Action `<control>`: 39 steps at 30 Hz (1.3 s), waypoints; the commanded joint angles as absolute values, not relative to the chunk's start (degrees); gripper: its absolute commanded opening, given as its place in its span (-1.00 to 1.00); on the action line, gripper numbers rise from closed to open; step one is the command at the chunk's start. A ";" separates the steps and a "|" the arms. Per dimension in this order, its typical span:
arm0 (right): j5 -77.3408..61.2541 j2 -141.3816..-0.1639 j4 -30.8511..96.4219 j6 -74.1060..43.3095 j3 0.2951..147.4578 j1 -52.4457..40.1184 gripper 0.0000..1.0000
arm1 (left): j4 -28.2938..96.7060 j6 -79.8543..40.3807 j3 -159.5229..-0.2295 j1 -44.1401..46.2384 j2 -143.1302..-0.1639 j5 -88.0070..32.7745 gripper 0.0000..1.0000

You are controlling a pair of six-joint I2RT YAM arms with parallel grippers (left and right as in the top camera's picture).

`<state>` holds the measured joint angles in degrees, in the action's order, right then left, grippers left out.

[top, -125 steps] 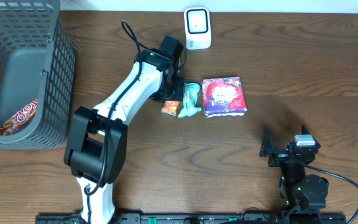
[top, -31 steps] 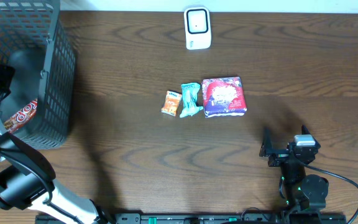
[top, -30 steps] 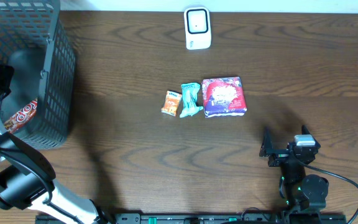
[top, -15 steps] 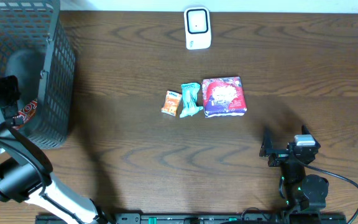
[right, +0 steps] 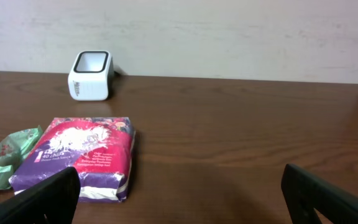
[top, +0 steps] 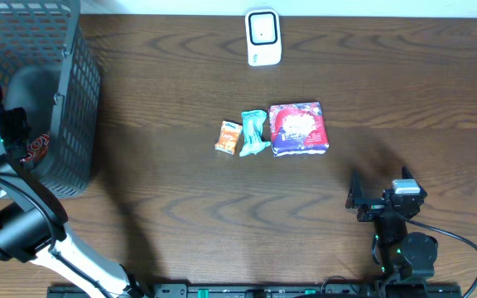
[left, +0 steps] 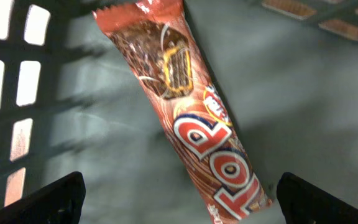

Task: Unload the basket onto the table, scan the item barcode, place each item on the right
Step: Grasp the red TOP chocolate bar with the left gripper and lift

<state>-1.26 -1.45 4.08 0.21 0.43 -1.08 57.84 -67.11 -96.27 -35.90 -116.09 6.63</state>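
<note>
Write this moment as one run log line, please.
left gripper: open, over chocolate bar in basket | right gripper: open, empty | purple pack: on table

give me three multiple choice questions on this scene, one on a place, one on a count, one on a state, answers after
1. Where does the red TOP snack bar lie?
A) inside the mesh basket
B) on a shelf
C) in a drawer

2. How many packets lie in the row mid-table?
A) one
B) three
C) five

3. How does the left gripper stand?
A) shut on the bar
B) open over the bar, holding nothing
C) shut and empty

Answers:
1 A: the left wrist view shows the bar flat on the floor of the mesh basket.
2 B: an orange packet, a green packet and a purple packet lie side by side.
3 B: its fingertips stand wide apart at either side, clear of the bar.
</note>
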 commanded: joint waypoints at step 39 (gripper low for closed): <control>-0.97 -1.37 4.32 -0.58 0.34 -0.84 0.99 | 51.05 -67.13 -93.86 -36.21 -122.21 11.88 0.96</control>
